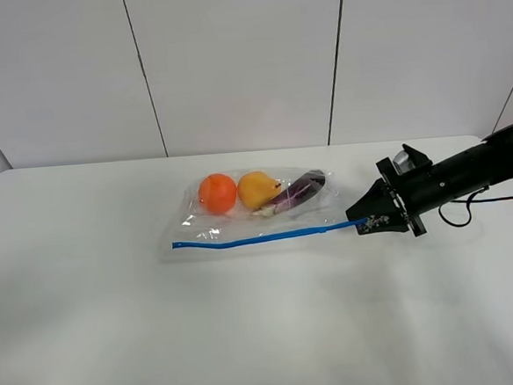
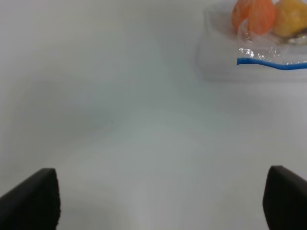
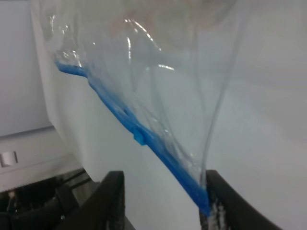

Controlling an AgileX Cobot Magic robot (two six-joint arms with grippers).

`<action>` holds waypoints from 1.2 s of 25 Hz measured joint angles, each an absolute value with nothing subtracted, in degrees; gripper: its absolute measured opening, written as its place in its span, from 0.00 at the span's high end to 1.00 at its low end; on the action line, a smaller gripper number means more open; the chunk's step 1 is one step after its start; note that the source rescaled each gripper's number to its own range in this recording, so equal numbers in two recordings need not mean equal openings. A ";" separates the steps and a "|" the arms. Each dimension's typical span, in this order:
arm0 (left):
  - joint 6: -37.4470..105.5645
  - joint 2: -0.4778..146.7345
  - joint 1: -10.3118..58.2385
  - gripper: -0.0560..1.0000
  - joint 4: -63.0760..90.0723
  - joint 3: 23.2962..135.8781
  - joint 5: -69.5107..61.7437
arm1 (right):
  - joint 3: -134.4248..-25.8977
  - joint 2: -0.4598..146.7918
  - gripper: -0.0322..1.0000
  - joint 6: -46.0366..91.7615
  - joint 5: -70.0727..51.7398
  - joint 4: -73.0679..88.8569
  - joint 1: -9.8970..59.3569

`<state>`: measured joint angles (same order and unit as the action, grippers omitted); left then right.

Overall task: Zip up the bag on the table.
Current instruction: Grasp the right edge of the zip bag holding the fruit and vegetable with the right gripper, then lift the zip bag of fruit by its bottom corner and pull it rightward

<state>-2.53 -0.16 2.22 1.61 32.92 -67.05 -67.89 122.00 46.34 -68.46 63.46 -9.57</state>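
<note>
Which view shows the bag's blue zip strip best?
Exterior high: the whole zip strip shows, end to end along the bag. Right wrist shows a stretch close up by the fingers; left wrist catches a short piece.

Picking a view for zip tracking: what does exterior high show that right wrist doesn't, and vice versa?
Exterior high only: the whole bag, with the orange, pear and eggplant clear inside it, and the right arm stretched to its corner.
Right wrist only: a small blue tab on the zip strip, and the right end effector with its fingers apart, the strip's end against one of them.
Both: the blue strip, the crinkly clear plastic, the white table.
</note>
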 joint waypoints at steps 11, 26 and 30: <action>-2.53 -0.16 2.22 0.00 1.61 32.92 -67.05 | -67.89 122.00 0.71 46.95 -68.46 63.01 -9.57; -2.53 -0.16 2.22 0.00 1.61 32.92 -67.05 | -68.11 122.00 0.97 48.43 -68.97 63.24 -9.57; -2.53 -0.16 2.22 0.00 1.61 32.92 -67.05 | -68.84 121.85 0.97 48.62 -68.97 65.19 -9.57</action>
<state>-2.53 -0.16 2.22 1.61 32.92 -67.05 -68.84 121.85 48.62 -68.97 65.19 -9.57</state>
